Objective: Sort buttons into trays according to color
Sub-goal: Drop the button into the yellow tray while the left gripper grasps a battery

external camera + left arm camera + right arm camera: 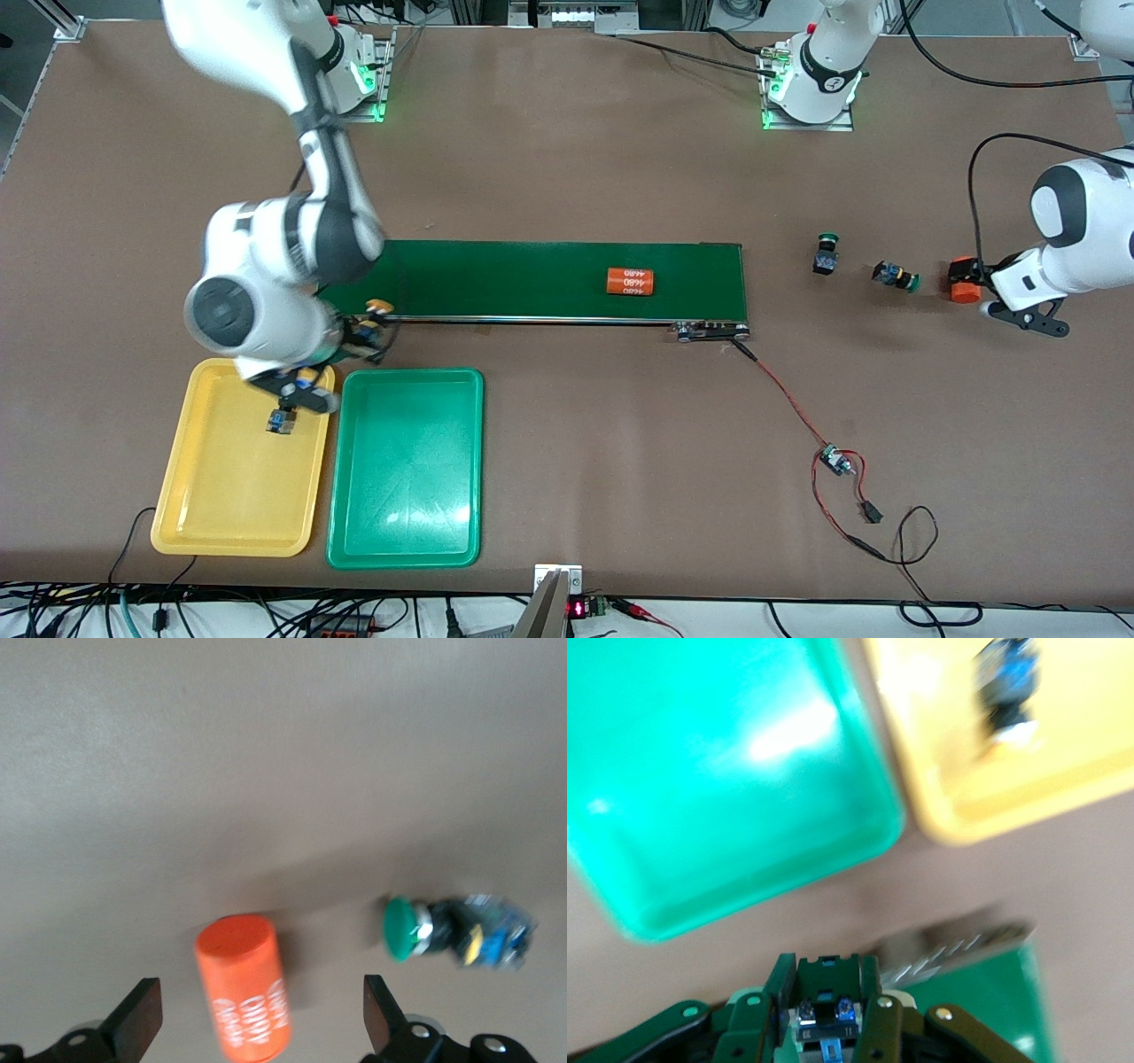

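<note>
— What am I looking at on your side?

— I'm holding the right gripper [368, 335] over the conveyor belt [549, 279] edge, just by the corners of the yellow tray [182, 514] and the green tray [354, 532]. Its fingers are clamping a yellow-capped button [376, 307]; in the right wrist view I'm seeing that button's body [824, 1019] pinched between them.

— And the trays?

— One button [281, 421] is lying in the yellow tray, near the end toward the belt. The green tray is beside it, toward the left arm's end.

— The left arm?

— I'm keeping the left gripper [261, 1014] spread wide over an orange cylinder [964, 279], gripping nothing. Two green-capped buttons [827, 252] [895, 276] are sitting between that cylinder and the belt. Another orange cylinder [630, 281] is lying on the belt.
</note>
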Motion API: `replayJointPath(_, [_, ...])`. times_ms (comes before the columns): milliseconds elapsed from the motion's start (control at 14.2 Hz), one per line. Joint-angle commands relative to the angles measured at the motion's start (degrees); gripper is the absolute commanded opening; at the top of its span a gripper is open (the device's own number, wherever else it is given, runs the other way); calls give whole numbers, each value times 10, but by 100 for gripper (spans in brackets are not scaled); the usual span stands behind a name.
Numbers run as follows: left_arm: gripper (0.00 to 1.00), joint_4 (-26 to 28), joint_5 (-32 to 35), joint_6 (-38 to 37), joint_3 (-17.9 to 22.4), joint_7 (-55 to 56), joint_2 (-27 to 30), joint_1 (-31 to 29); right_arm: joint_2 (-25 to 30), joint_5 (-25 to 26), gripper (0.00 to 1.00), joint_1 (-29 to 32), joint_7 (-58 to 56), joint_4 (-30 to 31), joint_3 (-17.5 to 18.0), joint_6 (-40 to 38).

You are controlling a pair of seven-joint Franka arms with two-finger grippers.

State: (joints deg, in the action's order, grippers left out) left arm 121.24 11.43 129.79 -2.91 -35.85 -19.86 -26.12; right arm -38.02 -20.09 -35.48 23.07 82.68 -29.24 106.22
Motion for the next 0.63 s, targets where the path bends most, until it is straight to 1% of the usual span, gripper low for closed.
replayJointPath(0, [100,5,16,13,1,-53,-11,-19,-35,16,0,50,-101,-23,5,8])
replayJointPath(70, [100,6,16,13,2,-53,-16,-23,-40,42,0,66,-132,-23,7,10])
replayJointPath(140, [100,10,16,20,2,-53,-23,-31,-45,51,0,86,-149,-23,9,19])
replayJointPath(211, [94,19,16,40,2,-53,-28,-38,-50,52,0,98,-162,-23,9,29])
replayJointPath(281, [86,26,15,62,2,-53,-34,-41,-58,53,0,104,-181,-23,8,44])
replayJointPath(351, [71,26,15,74,2,-52,-43,-41,-66,54,0,116,-196,-23,7,63])
replayJointPath(492, [47,22,11,75,2,-44,-49,-45,-82,58,0,140,-230,-23,8,99])
replayJointPath(562, [30,22,10,70,2,-41,-46,-44,-91,59,0,152,-255,-23,7,128])
